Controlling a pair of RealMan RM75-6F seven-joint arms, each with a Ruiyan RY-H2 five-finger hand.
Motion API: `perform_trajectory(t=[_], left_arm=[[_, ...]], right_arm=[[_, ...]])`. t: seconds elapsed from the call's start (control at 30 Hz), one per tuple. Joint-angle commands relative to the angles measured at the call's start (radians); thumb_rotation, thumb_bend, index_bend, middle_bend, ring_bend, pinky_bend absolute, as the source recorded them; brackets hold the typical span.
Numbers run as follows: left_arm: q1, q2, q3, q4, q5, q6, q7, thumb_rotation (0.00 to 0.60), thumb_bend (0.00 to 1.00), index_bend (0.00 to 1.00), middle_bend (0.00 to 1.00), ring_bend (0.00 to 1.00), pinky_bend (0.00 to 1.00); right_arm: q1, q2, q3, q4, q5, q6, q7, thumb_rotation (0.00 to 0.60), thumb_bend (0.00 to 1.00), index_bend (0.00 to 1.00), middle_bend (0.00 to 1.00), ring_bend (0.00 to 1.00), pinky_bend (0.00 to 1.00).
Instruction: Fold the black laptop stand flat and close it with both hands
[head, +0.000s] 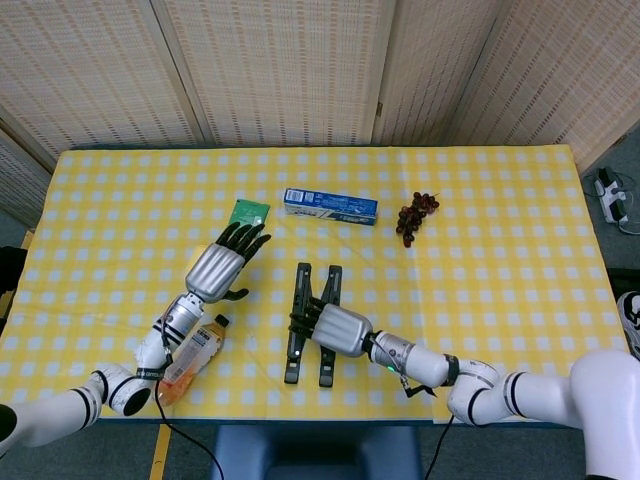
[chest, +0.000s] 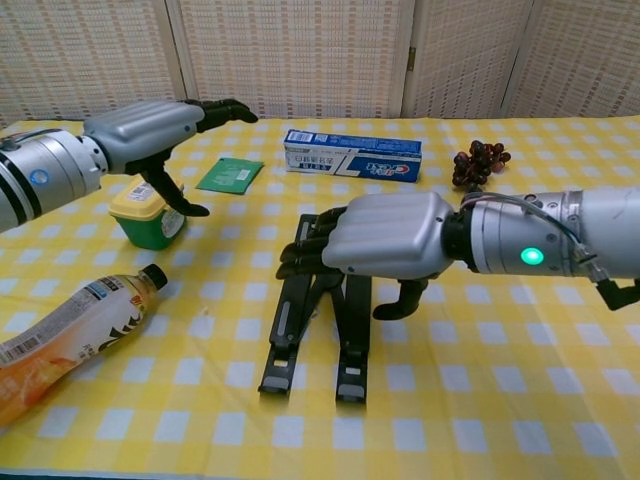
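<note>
The black laptop stand (head: 294, 360) lies on the yellow checked table, its two bars (chest: 284, 340) close together and nearly parallel, pointing at me. My right hand (head: 338, 329) lies across its middle. The fingers (chest: 305, 248) curl over the left bar and the thumb hangs down beside the right bar, so the hand grips the stand and hides its centre. My left hand (head: 220, 264) is raised off the table well to the left of the stand. In the chest view this left hand (chest: 155, 124) has its fingers spread and holds nothing.
An orange drink bottle (chest: 70, 330) lies at the front left. A yellow-lidded green tub (chest: 148, 212) sits under my left hand. A green packet (head: 248, 215), a blue toothpaste box (head: 330, 206) and dark grapes (head: 415, 216) lie behind the stand.
</note>
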Motion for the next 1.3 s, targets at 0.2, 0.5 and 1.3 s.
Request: perform_trajectory(t=[0.2,0.5,1.3], left_arm=[[0.017,0.015,0.006,-0.002,-0.005,0.001,-0.018,0.600,0.20,0.00,0.00,0.00,0.00],[0.026,0.018,0.003,0.006,-0.013,-0.006,-0.036,0.600,0.20,0.00,0.00,0.00,0.00],[0.037,0.012,-0.003,0.034,-0.014,-0.005,-0.051,0.600,0.20,0.00,0.00,0.00,0.00]], right_arm=[[0.039,-0.031,-0.010,0.041,0.028,-0.058,-0.041,0.600,0.36,0.00,0.00,0.03,0.02],[0.068,-0.066,-0.020,0.091,0.033,-0.079,-0.040,0.600,0.36,0.00,0.00,0.00,0.00],[0.141,-0.122,-0.020,0.169,0.043,-0.119,0.068,0.600,0.36,0.00,0.03,0.04,0.00]])
